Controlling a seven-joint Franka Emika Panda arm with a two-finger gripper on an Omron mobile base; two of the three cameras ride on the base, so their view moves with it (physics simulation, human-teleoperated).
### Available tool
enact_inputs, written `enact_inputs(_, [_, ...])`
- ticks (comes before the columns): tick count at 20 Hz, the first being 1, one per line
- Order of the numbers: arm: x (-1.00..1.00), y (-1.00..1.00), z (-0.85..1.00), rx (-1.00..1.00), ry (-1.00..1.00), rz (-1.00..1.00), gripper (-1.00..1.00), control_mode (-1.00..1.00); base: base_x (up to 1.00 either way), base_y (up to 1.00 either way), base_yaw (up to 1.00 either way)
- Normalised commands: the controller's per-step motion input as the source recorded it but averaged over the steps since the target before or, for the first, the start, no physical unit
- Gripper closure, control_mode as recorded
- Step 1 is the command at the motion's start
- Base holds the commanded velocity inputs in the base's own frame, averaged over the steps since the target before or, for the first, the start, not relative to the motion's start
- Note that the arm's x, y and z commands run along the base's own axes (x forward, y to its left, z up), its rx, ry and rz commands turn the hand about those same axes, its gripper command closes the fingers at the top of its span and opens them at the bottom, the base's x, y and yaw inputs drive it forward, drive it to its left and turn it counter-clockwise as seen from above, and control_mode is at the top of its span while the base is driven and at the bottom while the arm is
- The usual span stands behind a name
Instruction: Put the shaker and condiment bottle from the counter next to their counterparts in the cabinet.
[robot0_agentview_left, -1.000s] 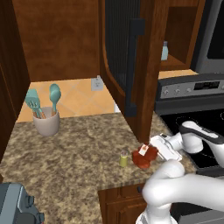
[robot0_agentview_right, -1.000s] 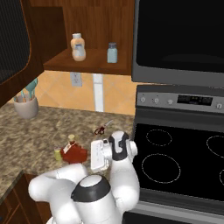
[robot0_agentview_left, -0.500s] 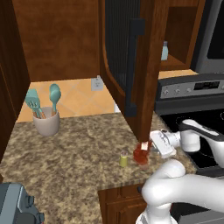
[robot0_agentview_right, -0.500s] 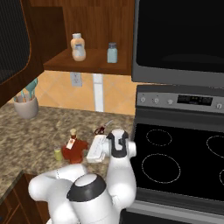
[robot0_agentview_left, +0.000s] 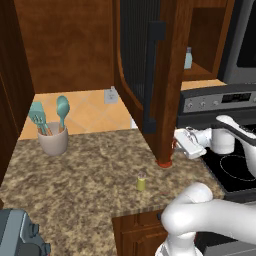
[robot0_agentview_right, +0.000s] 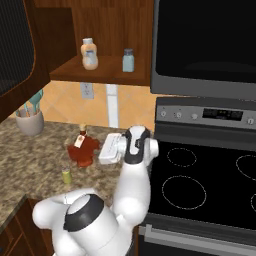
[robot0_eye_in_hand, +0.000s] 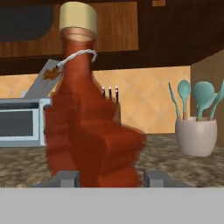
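Raised off the granite counter (robot0_agentview_right: 30, 155), lumpy red condiment bottle (robot0_agentview_right: 84, 151) in end effector (robot0_eye_in_hand: 107, 178).

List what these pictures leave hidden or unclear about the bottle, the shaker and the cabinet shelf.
- condiment bottle: left base view, the open cabinet door covers all but its base.
- Bottle's foot, hand view: cut off by the bottom edge between the gripper tips, so pad contact is unclear.
- shaker: too small in either base view to read its cap.
- pale blue bottle: left base view, the shelf beside it is behind the door.
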Motion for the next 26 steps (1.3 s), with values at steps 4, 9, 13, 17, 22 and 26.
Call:
enact_inputs(4, [0.00,0.00,1.00,0.00,0.03,-0.05,1.00,-1.00,0.00,0.00,0.00])
enact_inputs(9, [0.00,0.00,0.99,0.00,0.08,-0.19,1.00,-1.00,0.00,0.00,0.00])
enact_inputs(13, [0.00,0.00,1.00,0.00,0.09,-0.22,1.00,-1.00,0.00,0.00,0.00])
enact_inputs(17, [0.00,0.00,1.00,0.00,0.05,-0.22,1.00,-1.00,0.00,0.00,0.00])
enact_inputs(22, [-0.40,0.00,0.82,0.00,0.00,-0.23,1.00,-1.00,0.00,0.00,0.00])
enact_inputs(26, [-0.71,0.00,0.67,0.00,-0.12,-0.31,1.00,-1.00,0.00,0.00,0.00])
